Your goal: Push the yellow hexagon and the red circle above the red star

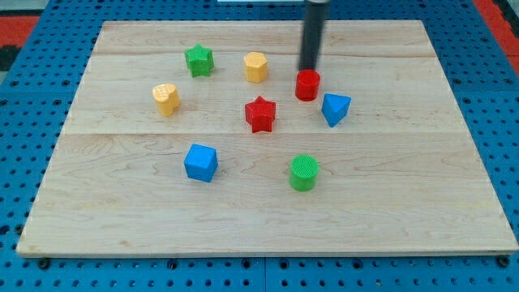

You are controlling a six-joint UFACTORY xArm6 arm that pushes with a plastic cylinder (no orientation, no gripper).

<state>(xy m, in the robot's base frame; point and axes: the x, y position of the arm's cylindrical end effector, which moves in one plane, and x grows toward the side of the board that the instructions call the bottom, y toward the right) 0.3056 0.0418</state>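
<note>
The yellow hexagon (255, 66) lies above and slightly left of the red star (260, 113), which sits near the board's middle. The red circle (307, 84) lies up and to the right of the star. My tip (309, 69) is just above the red circle, at its upper edge and apparently touching it; the rod rises to the view's top. The hexagon is well to the tip's left.
A green star (199, 60) is left of the hexagon. A yellow heart-like block (166, 98) is farther left. A blue block (335, 108) is just right of the red circle. A blue cube (201, 162) and a green cylinder (304, 173) lie lower. Wooden board (405, 203).
</note>
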